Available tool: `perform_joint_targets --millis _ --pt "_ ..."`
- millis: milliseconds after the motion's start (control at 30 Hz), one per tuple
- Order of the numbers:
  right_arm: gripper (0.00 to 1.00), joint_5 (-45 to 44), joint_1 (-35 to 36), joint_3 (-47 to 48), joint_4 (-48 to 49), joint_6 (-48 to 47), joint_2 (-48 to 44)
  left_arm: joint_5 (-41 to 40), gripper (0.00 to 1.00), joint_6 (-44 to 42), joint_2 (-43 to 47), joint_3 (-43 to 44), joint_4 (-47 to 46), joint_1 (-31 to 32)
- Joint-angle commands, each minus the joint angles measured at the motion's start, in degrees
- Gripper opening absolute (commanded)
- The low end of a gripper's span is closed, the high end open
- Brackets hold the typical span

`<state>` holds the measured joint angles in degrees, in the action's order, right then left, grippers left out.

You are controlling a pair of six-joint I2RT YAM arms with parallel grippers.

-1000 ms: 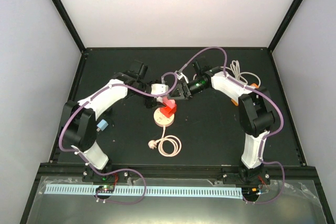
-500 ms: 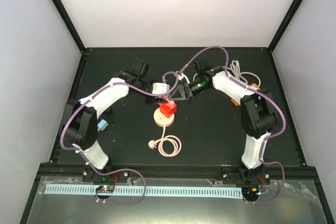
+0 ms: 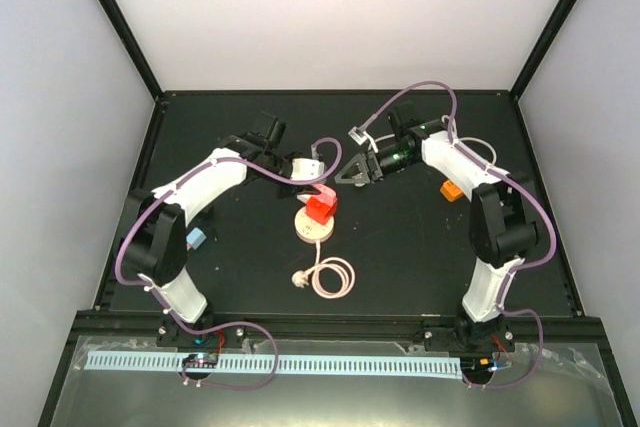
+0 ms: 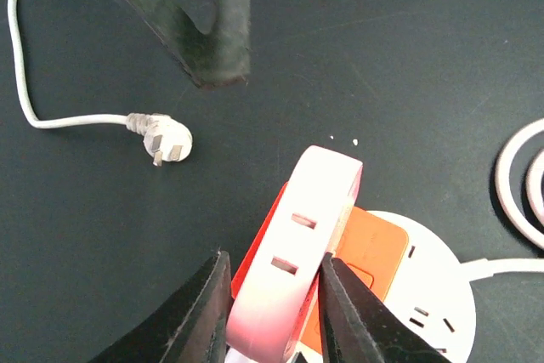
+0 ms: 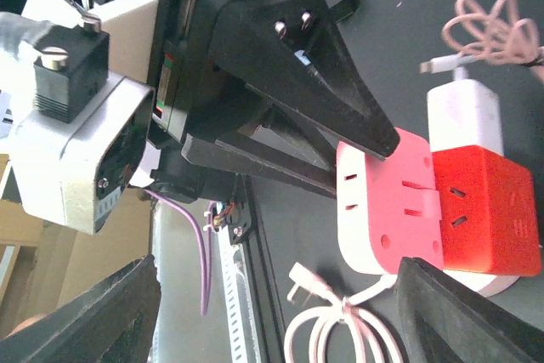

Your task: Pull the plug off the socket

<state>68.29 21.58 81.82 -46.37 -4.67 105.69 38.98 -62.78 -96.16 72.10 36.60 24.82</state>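
From above, the left tool (image 3: 314,185) has drawn its jaws in over the last second and now clamps the pink plug (image 3: 323,194). The right tool (image 3: 356,175) has backed away toward the rear right and hangs clear of it, jaws spread and holding nothing. That suggests the grasp is made and only the pull itself remains. The plug is still seated against the red cube (image 3: 319,211) on the round white socket (image 3: 311,228), in the middle of the surface, with the coiled cable (image 3: 334,278) just nearer the bases. In the left wrist view, the left tool (image 4: 274,299) has a finger tight on each flank of the plug (image 4: 308,240), a rounded pink-white block showing two slots. It leans over the cube (image 4: 371,254), and the socket (image 4: 438,299) lies beyond. The right wrist view shows the right tool (image 5: 279,282) wide apart. Past it, the plug (image 5: 384,201) is still joined to the side of the cube (image 5: 486,203), not yet separated.
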Motion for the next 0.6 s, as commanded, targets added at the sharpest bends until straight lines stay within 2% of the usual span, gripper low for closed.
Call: perform_joint_targets --millis 0,300,567 --pt "0.79 1.1 -1.5 0.4 -2.1 -2.6 -2.3 0.0 0.28 1.0 -0.8 1.9 1.9 1.2" --pt "0.78 -1.8 -2.4 -1.2 -2.3 -4.2 -3.1 -2.3 0.19 6.4 -0.3 3.9 6.6 1.7" --pt "0.73 -7.8 -2.4 -6.9 5.1 -1.9 -5.4 -3.4 0.15 10.5 5.8 -4.3 2.9 3.7"
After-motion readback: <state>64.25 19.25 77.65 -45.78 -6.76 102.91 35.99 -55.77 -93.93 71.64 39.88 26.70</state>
